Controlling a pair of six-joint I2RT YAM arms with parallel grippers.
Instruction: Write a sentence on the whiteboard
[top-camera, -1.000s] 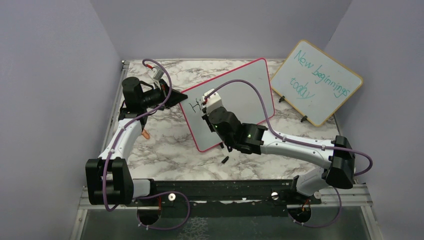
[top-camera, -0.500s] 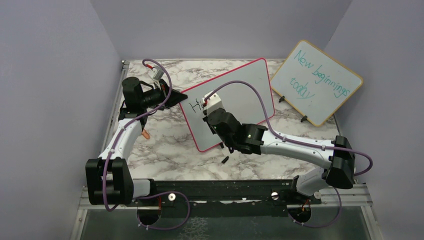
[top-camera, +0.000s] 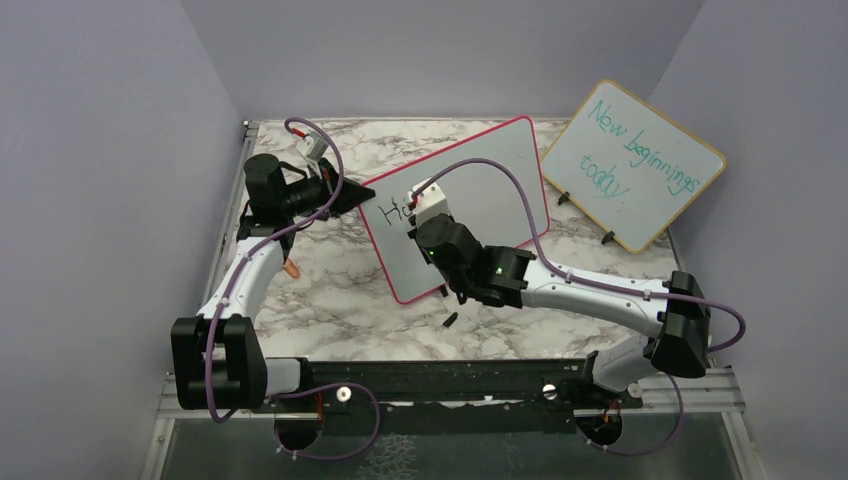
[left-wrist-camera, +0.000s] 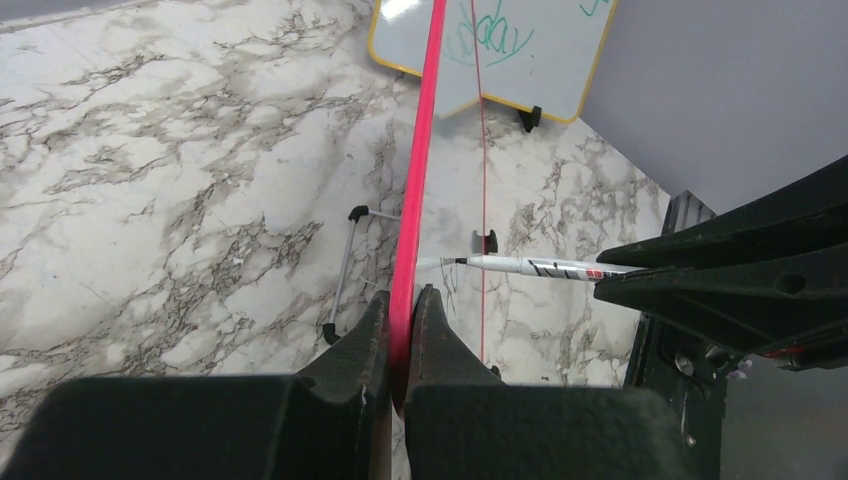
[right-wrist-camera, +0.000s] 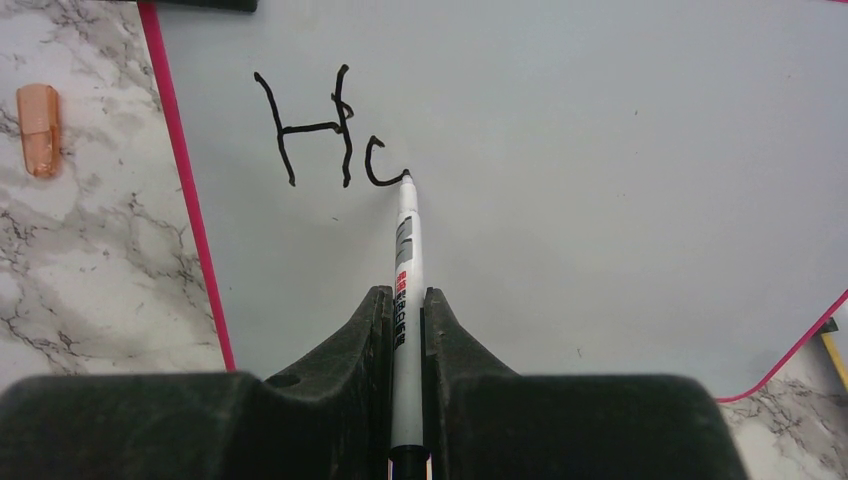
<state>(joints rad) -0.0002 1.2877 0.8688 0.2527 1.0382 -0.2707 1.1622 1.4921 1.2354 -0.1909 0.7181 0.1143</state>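
R gripper (right-wrist-camera: 405, 300) clenched on marker (right-wrist-camera: 404, 230), tip touching whiteboard (right-wrist-camera: 600, 150) at half-drawn 'o' of sentence (right-wrist-camera: 312, 127), near board's top-left corner; blank surface lay rightward of tip. L gripper (left-wrist-camera: 402, 305) pinched board's pink edge; board stood toward table (top-camera: 330, 300) far edge.

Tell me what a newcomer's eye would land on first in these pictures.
The right gripper holds a slim white marker, tip on the large white board with a thin pink-red frame at mid-table, where black handwritten letters, an H and an unfinished curve, stand near its left edge. The left gripper clamps that board's pink edge. At the back right stands a wooden-framed board with teal writing.
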